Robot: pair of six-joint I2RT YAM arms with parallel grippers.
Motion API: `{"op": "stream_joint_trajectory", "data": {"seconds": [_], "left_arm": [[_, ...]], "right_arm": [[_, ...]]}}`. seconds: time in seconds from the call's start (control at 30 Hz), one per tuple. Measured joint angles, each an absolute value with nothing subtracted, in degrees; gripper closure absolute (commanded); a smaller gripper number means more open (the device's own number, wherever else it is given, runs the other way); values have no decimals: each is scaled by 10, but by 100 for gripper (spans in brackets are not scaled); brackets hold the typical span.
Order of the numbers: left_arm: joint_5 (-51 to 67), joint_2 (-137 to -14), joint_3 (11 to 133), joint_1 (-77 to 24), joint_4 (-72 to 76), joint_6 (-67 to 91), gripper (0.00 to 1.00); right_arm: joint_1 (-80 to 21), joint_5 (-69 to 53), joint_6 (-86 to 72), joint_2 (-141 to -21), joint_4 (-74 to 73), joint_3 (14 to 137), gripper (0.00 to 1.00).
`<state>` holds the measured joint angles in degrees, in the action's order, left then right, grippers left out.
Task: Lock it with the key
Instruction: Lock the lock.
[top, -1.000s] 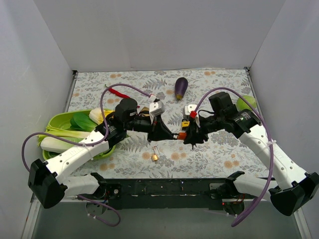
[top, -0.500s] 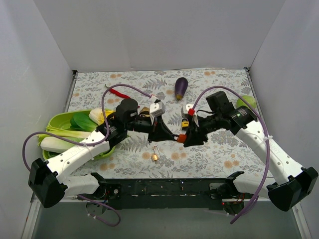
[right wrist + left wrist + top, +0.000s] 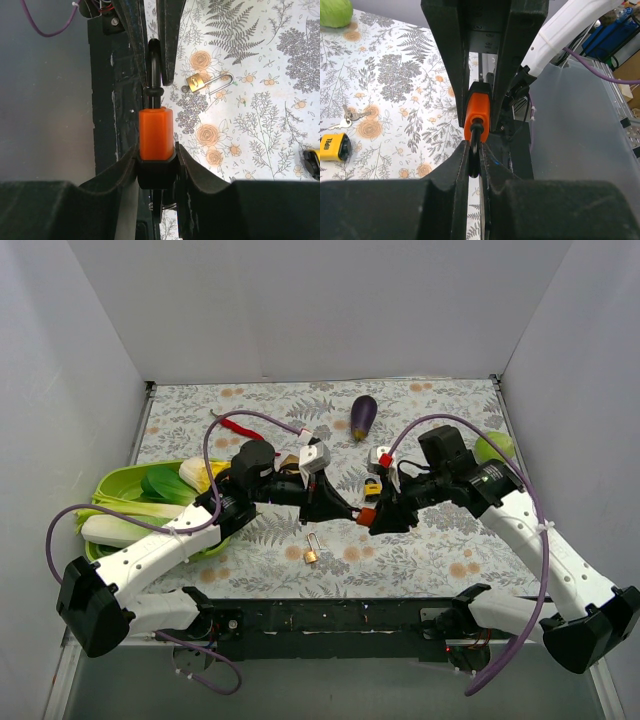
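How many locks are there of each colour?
orange padlock: 1
gold padlock: 1
yellow padlock: 1
Total: 3

From above and behind the arms, the fixed camera looks down on the whole flowered table (image 3: 430, 550). Each wrist camera sits close, sighting along its own jaws — left gripper (image 3: 474, 150) and right gripper (image 3: 156, 155) face each other across the orange padlock (image 3: 477, 111), shared by all three views. The brass padlock (image 3: 196, 81) shows from right wrist and overhead.
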<state>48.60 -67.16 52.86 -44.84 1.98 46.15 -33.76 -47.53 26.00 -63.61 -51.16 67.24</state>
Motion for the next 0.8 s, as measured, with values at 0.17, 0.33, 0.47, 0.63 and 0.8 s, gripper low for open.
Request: {"op": "stream_joint_trajectory", "data": {"seconds": [0.17,0.33,0.47,0.63,0.8], "left_arm": [[484,-669,520,-448,45,486,100],[479,-669,511,-448,61,510,100],[472,-669,510,-448,61,527,100],[452,-671,510,-448,61,554,100],[448,-671,510,-447,62,570,100]], "right_arm": [[-338,-469,242,-625,-495,668,99],[-339,-462,241,-624,-493,665,99],[-341,-451,244,-622,-484,657,99],[-345,-435,258,-622,-462,648,99],[-347,-434,259,-622,-461,648,99]]}}
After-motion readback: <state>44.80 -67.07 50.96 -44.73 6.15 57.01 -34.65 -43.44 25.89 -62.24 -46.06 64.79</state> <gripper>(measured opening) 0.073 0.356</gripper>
